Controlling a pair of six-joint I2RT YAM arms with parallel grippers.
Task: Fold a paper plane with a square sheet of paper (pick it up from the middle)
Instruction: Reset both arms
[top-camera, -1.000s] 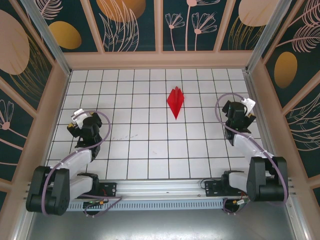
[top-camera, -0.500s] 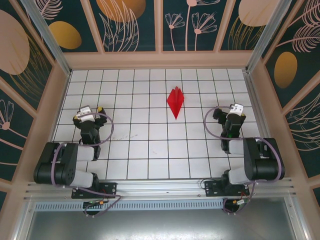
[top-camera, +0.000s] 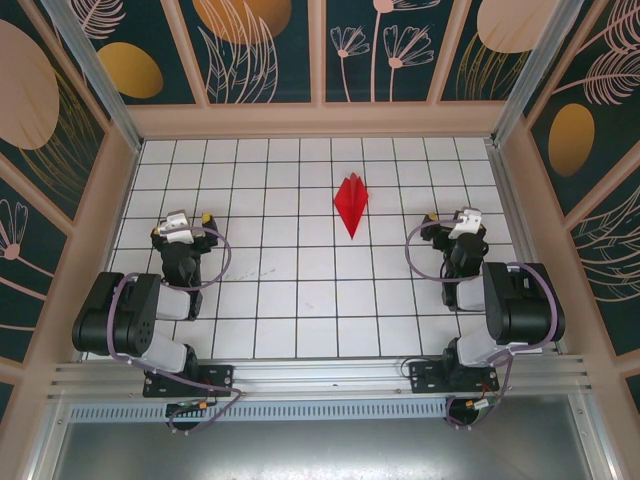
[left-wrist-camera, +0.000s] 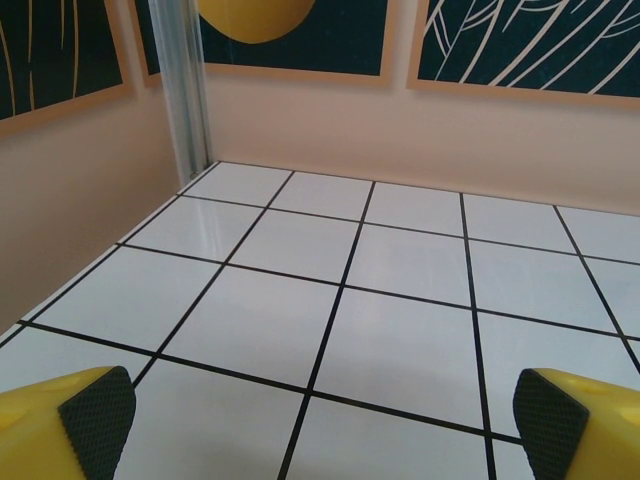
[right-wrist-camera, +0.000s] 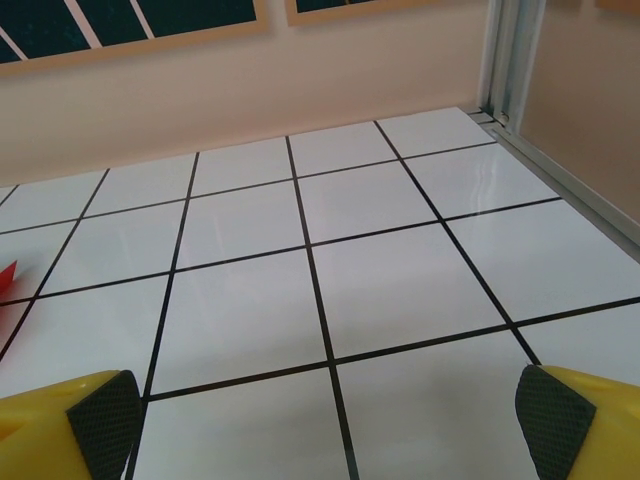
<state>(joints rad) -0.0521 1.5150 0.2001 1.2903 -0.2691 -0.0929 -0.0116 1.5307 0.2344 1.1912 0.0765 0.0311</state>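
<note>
Only one paper plane (top-camera: 351, 203), left tool (top-camera: 181, 222), right tool (top-camera: 455, 223)

Lighting bright, even and diffuse from above, all three views sharp; soft sheen on the glossy white tiled table (top-camera: 300, 300) (streaked reflections strongest near the metal corner post (left-wrist-camera: 185, 90) in the wrist views), shadows faint and soft-edged, walls splaying outward at the overhead view's edges.

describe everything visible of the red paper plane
The paper plane is bright red paper folded into a narrow kite-like dart, with a crease running along its length. Its sharp tip points toward the near edge; the wider end faces the back wall. It lies on the white gridded table, slightly right of centre in the far half, touched by nothing else.
</note>
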